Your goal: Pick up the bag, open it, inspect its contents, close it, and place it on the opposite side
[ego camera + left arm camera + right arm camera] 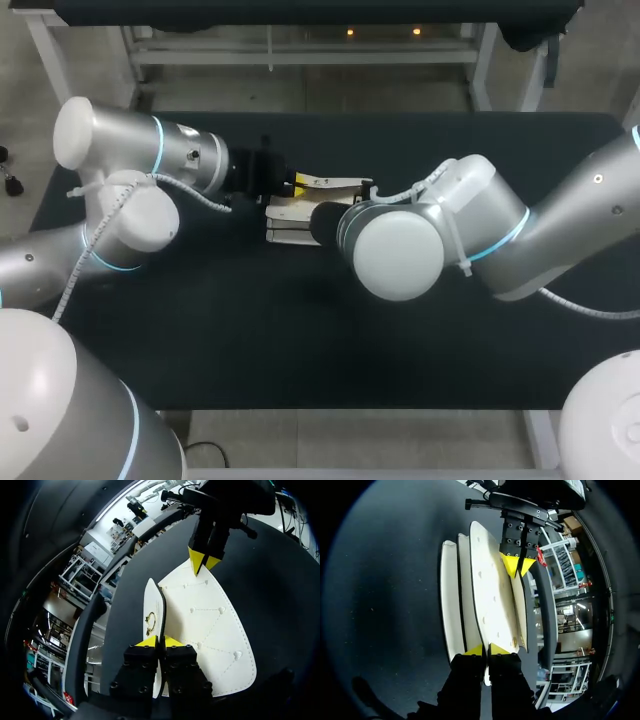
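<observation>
Left wrist view had the left gripper (160,641) clamped down, yellow tips pinching the near edge of the white flap (210,615), with a gold clasp (150,622) just ahead of them. Beyond the flap the right gripper (204,562) was pinched on the white panel with the heart studs, from the opposite side. Head view put the bag (290,225) mid-table (300,340), between the left and right arms. Its flap seemed raised off the body, though the wrists hid much of it.
</observation>
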Controlling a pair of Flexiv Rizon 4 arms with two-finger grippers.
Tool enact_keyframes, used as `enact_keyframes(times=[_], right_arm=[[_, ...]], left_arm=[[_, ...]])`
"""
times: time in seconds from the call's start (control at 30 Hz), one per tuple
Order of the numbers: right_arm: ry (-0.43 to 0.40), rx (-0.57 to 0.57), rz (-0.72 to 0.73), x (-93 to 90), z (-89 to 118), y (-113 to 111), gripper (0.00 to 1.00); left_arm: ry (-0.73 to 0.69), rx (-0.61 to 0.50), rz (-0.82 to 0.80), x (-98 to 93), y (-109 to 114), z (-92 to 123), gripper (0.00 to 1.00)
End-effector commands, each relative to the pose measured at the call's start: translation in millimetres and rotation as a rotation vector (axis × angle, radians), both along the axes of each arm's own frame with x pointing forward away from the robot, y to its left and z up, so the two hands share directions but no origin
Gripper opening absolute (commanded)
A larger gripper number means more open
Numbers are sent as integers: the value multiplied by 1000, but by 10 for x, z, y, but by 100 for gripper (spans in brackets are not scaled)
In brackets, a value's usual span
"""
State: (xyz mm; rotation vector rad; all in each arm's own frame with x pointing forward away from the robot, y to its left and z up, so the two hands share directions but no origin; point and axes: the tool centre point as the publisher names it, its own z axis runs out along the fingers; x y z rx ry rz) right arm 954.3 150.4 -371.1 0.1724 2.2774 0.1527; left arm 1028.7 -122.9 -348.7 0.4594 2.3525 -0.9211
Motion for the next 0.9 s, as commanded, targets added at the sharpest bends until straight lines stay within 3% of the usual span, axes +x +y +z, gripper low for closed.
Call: enact_keyframes(times=[0.03, 0.2, 0.43, 0.7, 0.9], right_arm=[[-24, 19, 20, -17, -46, -27, 0], [-24, 19, 20, -17, -46, -27, 0], [-24, 19, 20, -17, -46, -27, 0], [-24, 19, 20, -17, -46, -27, 0], [-24, 19, 20, -17, -46, -27, 0]], left_arm=[[54, 38, -43, 159, -25, 0, 0], [87, 53, -84, 159, 4, -36, 0], [93, 86, -137, -113, -45, -100, 0], [80, 112, -152, -138, -68, -114, 0], [118, 73, -88, -92, 37, -132, 0]])
